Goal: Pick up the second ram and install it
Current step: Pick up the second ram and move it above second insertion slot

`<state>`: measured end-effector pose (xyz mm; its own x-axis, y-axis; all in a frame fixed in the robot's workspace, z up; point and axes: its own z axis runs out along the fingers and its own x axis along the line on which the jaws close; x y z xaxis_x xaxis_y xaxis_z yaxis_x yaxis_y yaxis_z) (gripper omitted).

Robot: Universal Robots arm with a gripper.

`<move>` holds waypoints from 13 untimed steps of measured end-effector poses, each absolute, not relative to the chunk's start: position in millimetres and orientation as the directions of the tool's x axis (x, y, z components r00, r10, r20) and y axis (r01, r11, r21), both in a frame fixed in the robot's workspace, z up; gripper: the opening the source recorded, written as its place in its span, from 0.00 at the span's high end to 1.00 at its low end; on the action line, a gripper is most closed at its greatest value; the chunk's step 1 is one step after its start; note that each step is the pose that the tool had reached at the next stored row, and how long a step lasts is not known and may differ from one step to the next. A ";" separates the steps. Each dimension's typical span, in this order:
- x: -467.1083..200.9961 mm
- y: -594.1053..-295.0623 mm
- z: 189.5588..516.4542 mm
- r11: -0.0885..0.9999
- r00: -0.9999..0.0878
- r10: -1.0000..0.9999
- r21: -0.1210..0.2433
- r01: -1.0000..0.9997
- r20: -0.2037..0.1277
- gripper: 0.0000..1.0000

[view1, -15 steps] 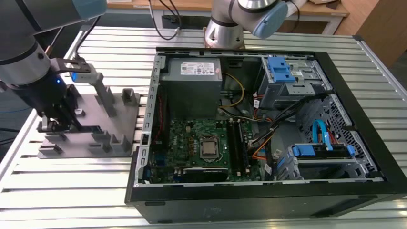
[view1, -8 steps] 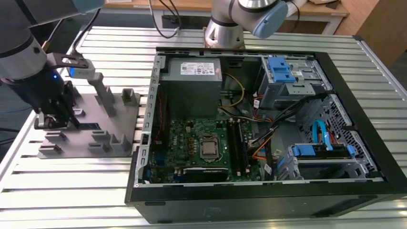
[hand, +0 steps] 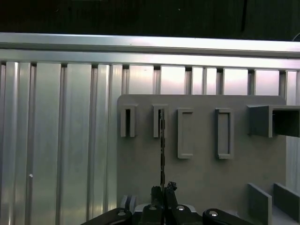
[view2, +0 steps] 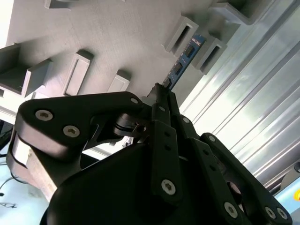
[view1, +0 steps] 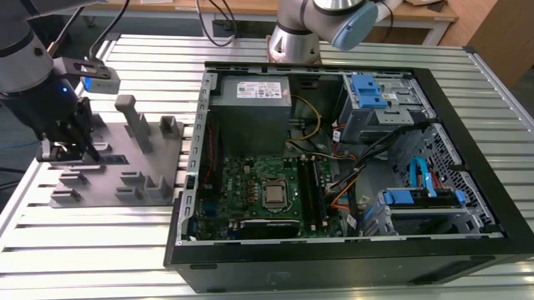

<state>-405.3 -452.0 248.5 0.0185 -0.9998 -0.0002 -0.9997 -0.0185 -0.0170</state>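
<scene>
The second ram [hand: 162, 140] is a thin dark stick seen edge-on, held above the narrow slots of the grey holder plate [hand: 201, 173]. In the second wrist view its blue-green board [view2: 183, 60] runs between two grey slot blocks. My gripper [hand: 162, 188] is shut on the stick's near end, and the black fingers [view2: 164, 136] converge on it. In the exterior view my gripper [view1: 75, 150] sits low over the holder plate [view1: 134, 181] at the exterior view's left, beside the open computer case. The motherboard [view1: 259, 187] lies inside the case.
Grey posts [view1: 134, 122] stand up from the holder plate near my gripper. The black computer case wall [view1: 194, 156] rises just to the plate's right in the exterior view. Long black slot rails [view1: 311, 187] lie beside the silver socket. Ribbed aluminium table [hand: 56, 140] surrounds the plate.
</scene>
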 end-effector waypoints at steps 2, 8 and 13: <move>-405.3 -452.0 253.2 -0.018 0.018 -1.000 -0.017 -1.000 0.000 0.86; -405.3 -452.0 266.9 -0.018 0.018 -1.000 -0.017 -1.000 0.000 0.86; -405.3 -452.0 278.3 -0.018 0.018 -1.000 -0.017 -1.000 0.000 0.86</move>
<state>-405.3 -452.0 278.3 0.0184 -0.9998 -0.0002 -0.9997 -0.0184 -0.0169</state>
